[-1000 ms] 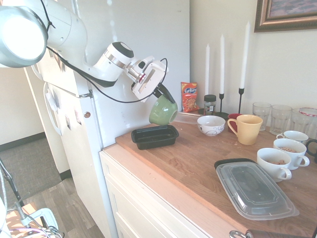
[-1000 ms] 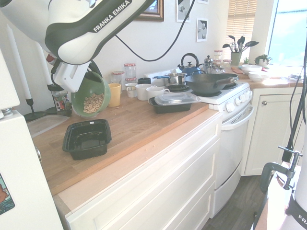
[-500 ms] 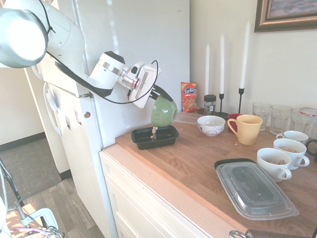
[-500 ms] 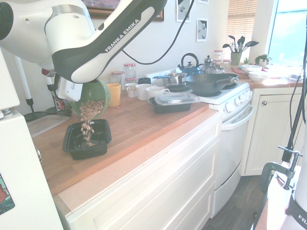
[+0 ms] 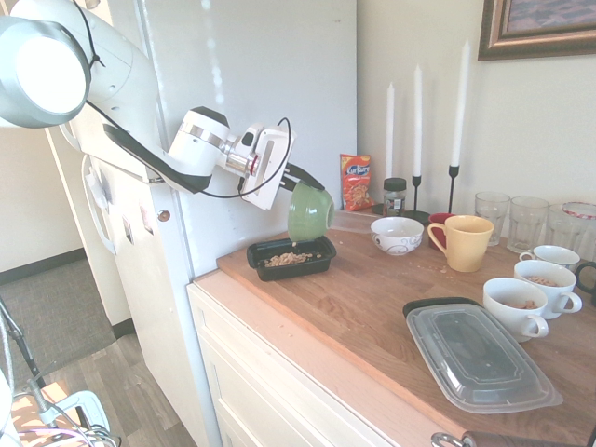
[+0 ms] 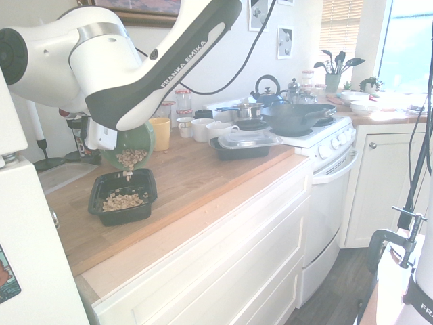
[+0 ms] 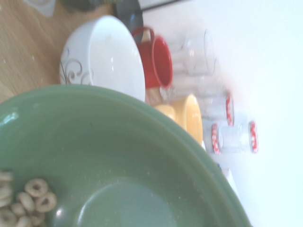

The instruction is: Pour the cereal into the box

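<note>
My gripper (image 5: 300, 178) is shut on the rim of a green bowl (image 5: 309, 211), which hangs tipped steeply over the box (image 5: 279, 273), a shallow black tray at the counter's near-left corner. Tan cereal (image 5: 289, 258) lies heaped in the tray. In the second exterior view, a few rings still cling at the bowl's (image 6: 132, 144) lower lip, right above the cereal (image 6: 123, 201) in the box (image 6: 130, 217). The wrist view shows the bowl's (image 7: 123, 165) mostly bare inside with a few rings of cereal (image 7: 29, 201) in it.
A white patterned bowl (image 5: 397, 235), a yellow mug (image 5: 463, 242) and white cups (image 5: 526, 303) stand further along the counter. A larger container with a clear lid (image 5: 480, 358) sits near the front edge. The fridge wall (image 5: 270, 74) is close behind the arm; candles (image 5: 416, 121) line the back wall.
The bowl has tipped further over the box. The cereal that was in the bowl streamed down and now lies heaped in the tray.
</note>
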Robot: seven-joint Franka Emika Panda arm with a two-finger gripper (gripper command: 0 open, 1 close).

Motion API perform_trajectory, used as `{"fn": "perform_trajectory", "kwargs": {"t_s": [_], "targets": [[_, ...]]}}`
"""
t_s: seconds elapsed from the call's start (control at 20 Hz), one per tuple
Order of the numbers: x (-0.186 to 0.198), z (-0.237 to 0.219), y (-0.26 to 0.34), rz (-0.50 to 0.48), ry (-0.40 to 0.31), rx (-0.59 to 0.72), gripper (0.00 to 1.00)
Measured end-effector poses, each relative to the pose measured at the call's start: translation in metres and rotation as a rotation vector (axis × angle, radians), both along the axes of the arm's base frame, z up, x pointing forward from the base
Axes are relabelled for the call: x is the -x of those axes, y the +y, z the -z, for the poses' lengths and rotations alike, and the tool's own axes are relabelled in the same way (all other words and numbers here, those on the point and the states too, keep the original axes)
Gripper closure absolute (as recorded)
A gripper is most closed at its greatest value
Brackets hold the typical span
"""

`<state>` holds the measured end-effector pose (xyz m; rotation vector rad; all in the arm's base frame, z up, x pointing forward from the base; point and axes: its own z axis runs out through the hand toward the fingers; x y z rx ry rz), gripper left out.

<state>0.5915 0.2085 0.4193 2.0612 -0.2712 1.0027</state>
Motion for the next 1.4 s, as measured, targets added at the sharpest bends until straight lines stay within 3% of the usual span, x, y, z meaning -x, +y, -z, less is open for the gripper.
{"fn": "perform_trajectory", "kwargs": {"t_s": [0.6, 0.95, 1.2, 1.4], "targets": [[0.003, 0.018, -0.003, -0.13, -0.106, 0.097, 1.0], [0.008, 0.025, 0.001, -0.156, -0.133, 0.108, 1.0], [0.005, 0.017, -0.016, -0.07, -0.121, -0.033, 1.0], [-0.004, -0.008, -0.059, 0.067, -0.061, -0.265, 1.0]]}}
